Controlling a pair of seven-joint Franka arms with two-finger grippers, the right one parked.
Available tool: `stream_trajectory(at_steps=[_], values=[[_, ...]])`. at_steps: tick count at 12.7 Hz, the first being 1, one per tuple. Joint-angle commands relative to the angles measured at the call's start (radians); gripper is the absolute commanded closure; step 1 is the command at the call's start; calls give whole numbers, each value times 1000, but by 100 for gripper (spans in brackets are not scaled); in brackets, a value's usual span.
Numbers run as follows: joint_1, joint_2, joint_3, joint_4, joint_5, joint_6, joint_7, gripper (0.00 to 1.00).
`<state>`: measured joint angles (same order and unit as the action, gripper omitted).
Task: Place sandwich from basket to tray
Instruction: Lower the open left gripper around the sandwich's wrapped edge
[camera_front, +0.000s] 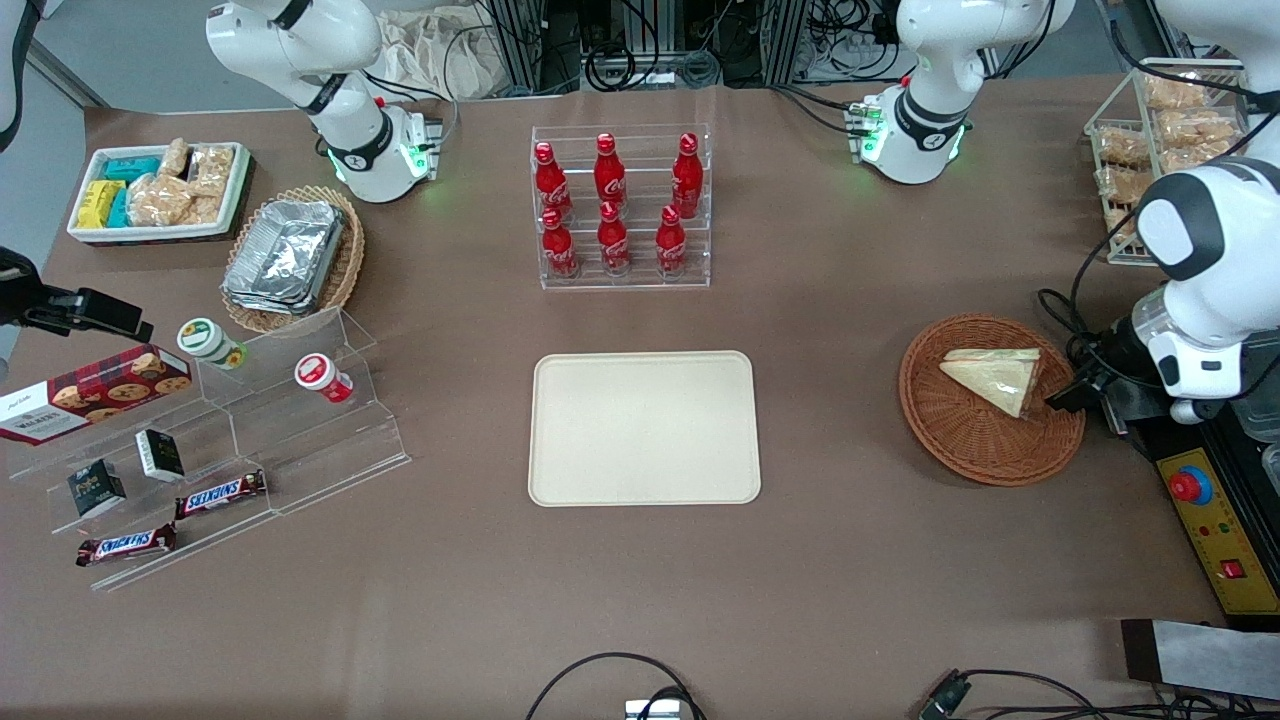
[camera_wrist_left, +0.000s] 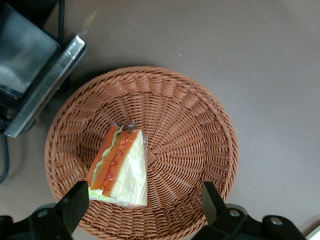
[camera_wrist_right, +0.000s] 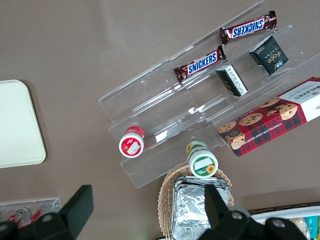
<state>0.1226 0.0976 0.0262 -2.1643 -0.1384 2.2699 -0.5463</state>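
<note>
Cable loop (camera_front: 612, 682): black, on the brown table (camera_front: 850, 560), nearer the front camera than the tray.
Tray (camera_front: 644, 427): cream, flat, rounded corners; nothing on it.
Basket (camera_front: 975, 445): round reddish-brown wicker, beside the tray toward the working arm's end of the table, well apart from it.
Sandwich (camera_front: 993, 377): wrapped triangular wedge lying in the basket, off its centre; orange and green filling edge visible in the left wrist view (camera_wrist_left: 119, 167).
Gripper (camera_wrist_left: 142, 207): above the basket, fingers (camera_wrist_left: 75, 201) spread wide, still short of the sandwich, holding nothing.
Bottle rack (camera_front: 622, 205): clear, six red bottles, farther from the front camera than the tray.
Stepped clear stand (camera_front: 300, 420): beside the tray toward the parked arm's end.
</note>
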Motion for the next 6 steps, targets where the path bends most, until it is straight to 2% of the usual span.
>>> stream_trajectory(at_steps=[1, 6], values=[[6, -21, -8, -49, -30, 40, -29, 0], [5, 8, -8, -95, -50, 121, -34, 0]])
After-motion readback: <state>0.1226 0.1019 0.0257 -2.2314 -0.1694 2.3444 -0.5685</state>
